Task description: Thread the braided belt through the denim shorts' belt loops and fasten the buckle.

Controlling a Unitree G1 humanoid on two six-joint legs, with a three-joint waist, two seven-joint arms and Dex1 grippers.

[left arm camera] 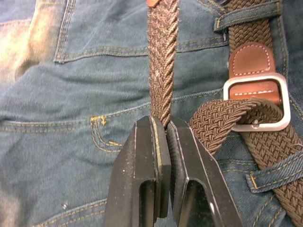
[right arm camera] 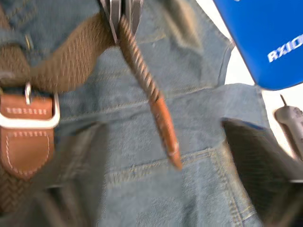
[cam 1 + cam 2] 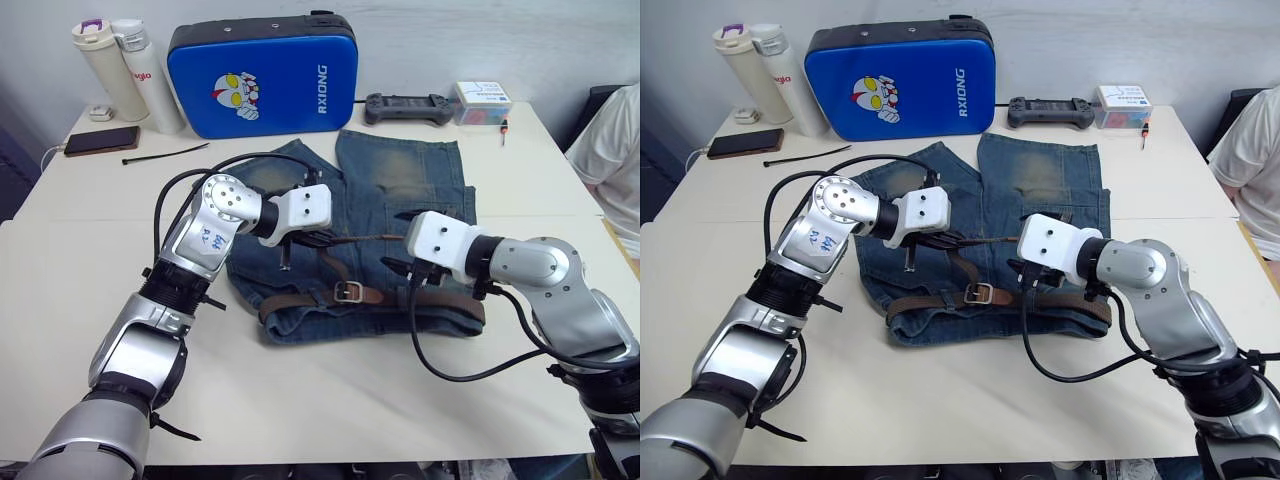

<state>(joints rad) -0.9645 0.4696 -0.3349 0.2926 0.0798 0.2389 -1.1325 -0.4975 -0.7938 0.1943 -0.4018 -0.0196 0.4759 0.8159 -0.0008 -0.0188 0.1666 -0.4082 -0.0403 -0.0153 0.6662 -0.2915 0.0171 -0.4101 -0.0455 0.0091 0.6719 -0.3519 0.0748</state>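
Faded denim shorts flat mid-desk, braided belt along waistband through belt loops, strap through buckle, tan-tipped tail lifted

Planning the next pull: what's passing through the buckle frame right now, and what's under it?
The braided belt passes through the buckle, and the left gripper pinches its free end. The denim shorts lie beneath. The strap covers most of the pin, so whether it is seated can't be seen.
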